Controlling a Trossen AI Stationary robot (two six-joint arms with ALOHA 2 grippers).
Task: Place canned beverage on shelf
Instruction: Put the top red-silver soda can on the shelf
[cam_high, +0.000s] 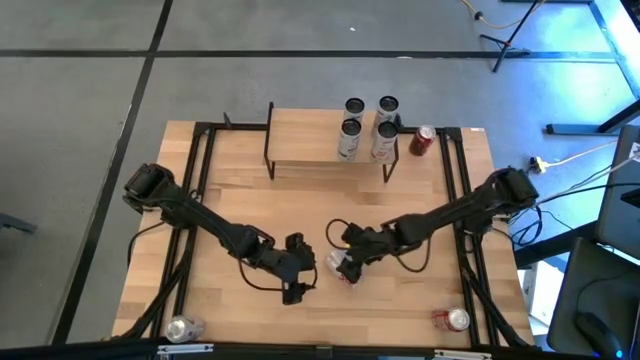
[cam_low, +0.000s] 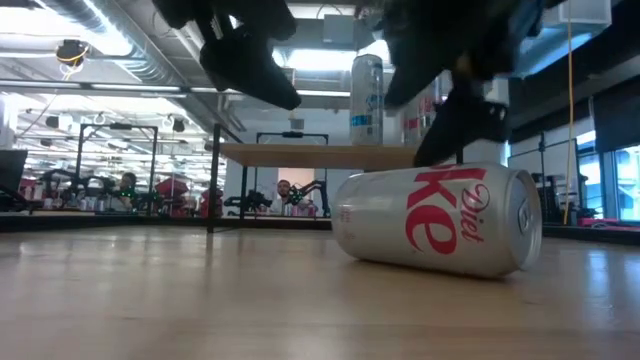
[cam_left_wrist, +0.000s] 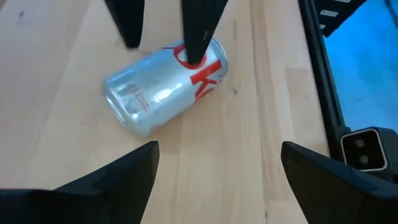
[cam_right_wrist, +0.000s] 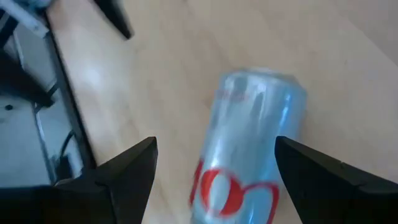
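Tabletop (cam_high: 240, 300): light wood, black frame rails down both sides.

Shelf (cam_high: 305, 138): on the far side of the tabletop, well beyond both grippers. Four silver cans (cam_high: 367, 128) stand upright on its right end, packed two by two. Red can (cam_high: 423, 141) sits just off that end of the shelf; can't tell if it's upright.

Right gripper (cam_high: 352, 262): near mid-tabletop, jaws wide open, holding nothing. Diet Coke can (cam_high: 343, 267) lies on its side right at the fingertips. Right wrist view: the can (cam_right_wrist: 252, 149) sits ahead of and between the two open fingers (cam_right_wrist: 124, 171), with a gap on the left side only. Left wrist view shows one right finger (cam_left_wrist: 199, 28) over the can's printed end; can't tell if it's touching.

Left gripper (cam_high: 292, 290): just beside the same can, on the opposite side from the right gripper, also wide open and empty. Left wrist view: can (cam_left_wrist: 165, 87) ahead of the fingers (cam_left_wrist: 124, 174), clear of them.

Low view: Diet Coke can (cam_low: 440, 220) flat on the tabletop, both grippers hanging above it, shelf behind.

Strays at the near edge, well apart from both grippers: silver can (cam_high: 182, 328) on the left-arm side, red can (cam_high: 452, 319) on the right-arm side.
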